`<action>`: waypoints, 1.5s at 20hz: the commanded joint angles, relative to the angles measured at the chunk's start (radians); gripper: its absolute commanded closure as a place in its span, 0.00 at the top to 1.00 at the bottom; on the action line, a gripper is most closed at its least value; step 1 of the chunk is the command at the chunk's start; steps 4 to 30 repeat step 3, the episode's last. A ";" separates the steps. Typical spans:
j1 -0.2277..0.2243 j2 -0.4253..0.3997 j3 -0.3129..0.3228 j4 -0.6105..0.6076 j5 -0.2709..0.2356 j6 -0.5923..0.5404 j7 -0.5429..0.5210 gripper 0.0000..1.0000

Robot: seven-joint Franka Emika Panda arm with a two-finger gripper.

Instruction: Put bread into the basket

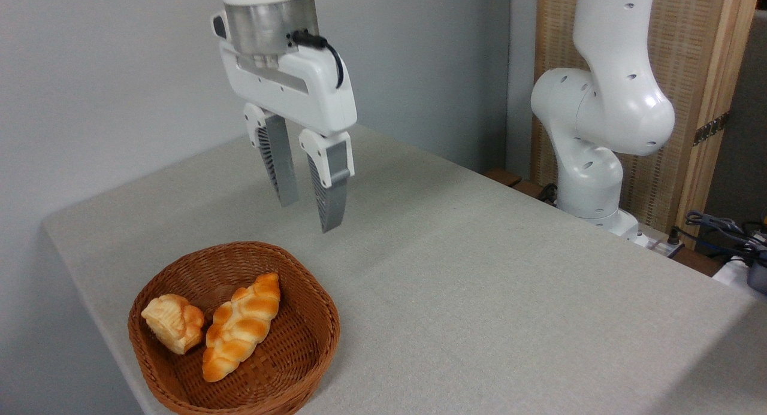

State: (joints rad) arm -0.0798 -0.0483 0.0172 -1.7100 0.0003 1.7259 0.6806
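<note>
While the pincer (pixel 310 214) is hanging in the air above and behind the basket (pixel 311 355), its two grey fingers (pixel 328 190) are standing fully apart with a wide gap between them, holding nothing and touching nothing. Inside the basket the bun (pixel 172 322) is lying on its side against the left wall, touching the braided loaf (pixel 241 325) that is stretching slantwise across the middle. The basket is sitting near the front left corner of the bench (pixel 479 295), its left rim close to the bench edge. To the right of the basket the bench is running wide and bare toward the arm's base (pixel 590 187), which is standing past the far right edge.
</note>
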 commanded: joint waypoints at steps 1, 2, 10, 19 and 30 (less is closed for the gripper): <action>-0.029 0.028 0.027 0.064 -0.011 -0.023 0.005 1.00; -0.029 0.028 0.023 0.066 -0.016 -0.025 0.004 1.00; -0.026 0.030 0.020 0.066 -0.022 -0.025 0.002 1.00; -0.026 0.030 0.020 0.066 -0.022 -0.025 0.002 1.00; -0.026 0.030 0.020 0.066 -0.022 -0.025 0.002 1.00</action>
